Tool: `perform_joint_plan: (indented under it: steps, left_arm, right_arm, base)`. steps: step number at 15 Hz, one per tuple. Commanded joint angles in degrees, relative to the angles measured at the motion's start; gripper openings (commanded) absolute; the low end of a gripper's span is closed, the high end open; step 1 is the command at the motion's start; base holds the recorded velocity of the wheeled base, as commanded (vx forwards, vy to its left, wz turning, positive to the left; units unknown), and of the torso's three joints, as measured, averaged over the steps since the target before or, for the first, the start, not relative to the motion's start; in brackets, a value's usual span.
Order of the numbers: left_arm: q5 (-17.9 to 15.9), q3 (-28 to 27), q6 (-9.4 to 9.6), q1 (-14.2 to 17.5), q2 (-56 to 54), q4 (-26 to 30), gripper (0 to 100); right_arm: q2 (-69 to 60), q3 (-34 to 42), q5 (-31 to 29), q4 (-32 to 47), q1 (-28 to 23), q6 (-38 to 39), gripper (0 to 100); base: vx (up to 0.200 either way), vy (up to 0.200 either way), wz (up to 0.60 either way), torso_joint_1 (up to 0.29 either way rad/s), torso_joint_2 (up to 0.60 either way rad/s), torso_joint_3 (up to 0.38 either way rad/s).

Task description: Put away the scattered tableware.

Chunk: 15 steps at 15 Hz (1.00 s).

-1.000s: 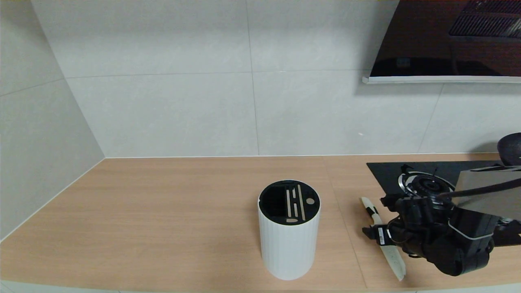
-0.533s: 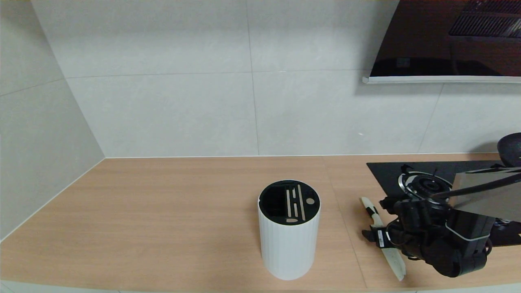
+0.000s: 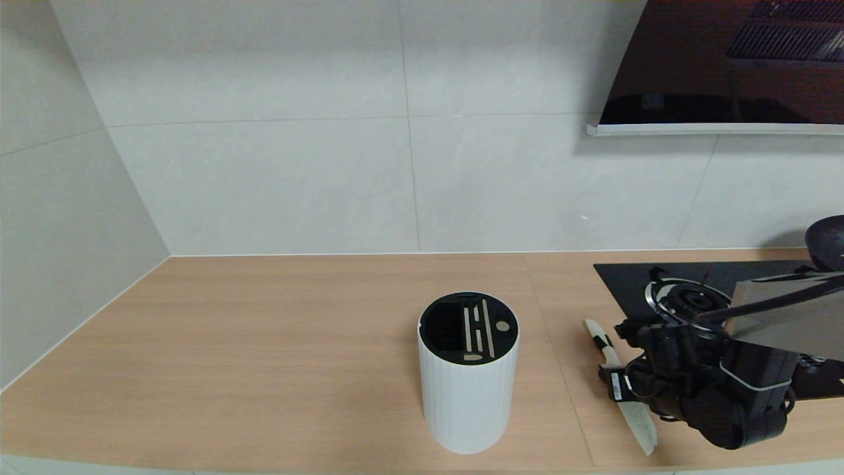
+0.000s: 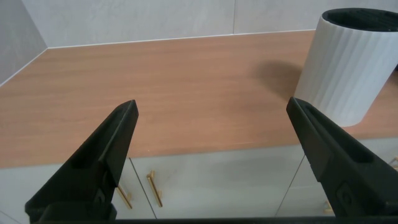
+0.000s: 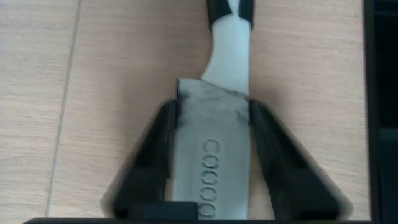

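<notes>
In the head view, a white ribbed holder with a slotted black top stood upright near the front of the wooden bench. To its right and apart from it, a pale knife lay flat on the bench, its handle pointing toward the tiled wall and its tip toward the front edge. The right end effector was down over the middle of the knife, a finger on each side. A black cooktop sat just behind that arm, with a dark hood above it.

In the left wrist view, the left end effector hung wide open with nothing between its fingers, off the front edge of the bench. The holder stood off to one side, and cabinet fronts with thin gold pulls showed below the edge.

In the right wrist view, the right end effector was narrowed onto the knife: its two fingers pressed against either side of the blade near the handle, and the knife lay on the bench.
</notes>
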Motion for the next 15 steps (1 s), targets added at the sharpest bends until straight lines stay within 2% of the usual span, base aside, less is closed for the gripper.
perform_joint_plan:
  steps: [1, 7, 11, 13, 14, 15]
  left_arm:
    - [0.0, 0.0, 0.02, 0.0, 0.0, 0.0, 100]
    - [0.0, 0.0, 0.02, 0.0, 0.0, 0.0, 100]
    - [0.0, 0.0, 0.02, 0.0, 0.0, 0.0, 100]
    - [0.0, 0.0, 0.11, 0.0, 0.0, 0.0, 100]
    - [-0.1, 0.0, 0.46, 0.0, 0.0, 0.0, 100]
    - [-0.1, 0.0, 1.86, 0.0, 0.0, 0.0, 100]
  right_arm:
    - [0.0, 0.0, 0.0, 0.1, 0.0, 0.1, 0]
    - [-6.6, 2.2, -0.3, 0.1, 0.1, 0.0, 0]
    - [-17.9, 4.5, -0.3, 0.7, 0.4, 0.0, 0]
    - [-26.5, 6.7, -0.3, 0.8, 2.3, 0.0, 0]
    - [-29.6, 7.3, -0.3, 0.9, 3.6, 0.0, 0]
    - [-32.6, 8.4, -0.2, 0.8, 4.7, 0.0, 0]
  base:
    - [0.000, 0.000, 0.00, 0.000, 0.00, 0.000]
    - [0.000, 0.000, 0.00, 0.000, 0.00, 0.000]
    - [0.000, 0.000, 0.00, 0.000, 0.00, 0.000]
    - [0.000, 0.000, 0.00, 0.000, 0.00, 0.000]
    - [0.000, 0.000, 0.00, 0.000, 0.00, 0.000]
    - [0.000, 0.000, 0.00, 0.000, 0.00, 0.000]
